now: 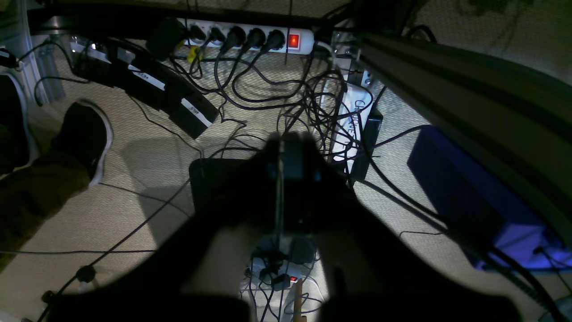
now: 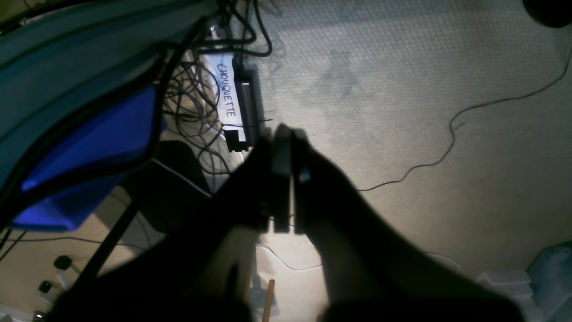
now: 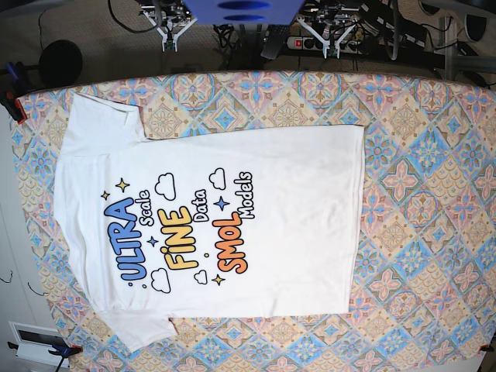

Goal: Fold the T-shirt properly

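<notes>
- The white short-sleeved cotton T-shirt lies flat and print-up on the tiled-pattern tablecloth, unfolded.
- The left gripper hangs over floor cables, jaws closed on nothing.
- The right gripper hangs over grey carpet, likewise closed and empty.

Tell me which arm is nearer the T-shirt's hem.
Left. The left arm hangs beyond the table's far edge, toward the hem end of the T-shirt. The right arm hangs beyond the same edge, toward the collar end.
</notes>
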